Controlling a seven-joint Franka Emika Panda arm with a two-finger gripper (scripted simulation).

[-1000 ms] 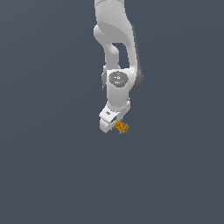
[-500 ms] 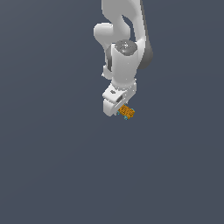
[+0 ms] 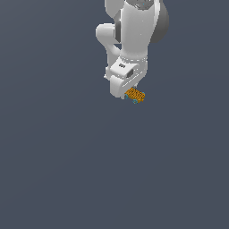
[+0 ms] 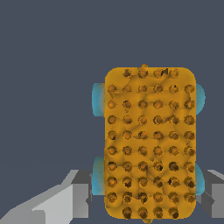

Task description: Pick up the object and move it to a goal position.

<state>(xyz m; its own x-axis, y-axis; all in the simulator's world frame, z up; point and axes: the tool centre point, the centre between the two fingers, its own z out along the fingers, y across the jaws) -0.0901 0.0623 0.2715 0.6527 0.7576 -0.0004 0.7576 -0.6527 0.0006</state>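
**Block held at pincer tip**

I see the pincer (image 3: 130,95) closed on the orange block (image 3: 135,95), which sticks out toward the exterior view's right. On my wrist view the block (image 4: 150,142) sits between the fingers (image 4: 72,199), teal bits at its edges.

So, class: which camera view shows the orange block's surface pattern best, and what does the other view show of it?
The wrist view. There the orange block fills much of the picture, showing rows of dark speckles and teal bits at its edges, with grey fingers on either side. In the exterior view the block is only a tiny orange patch under the white gripper.
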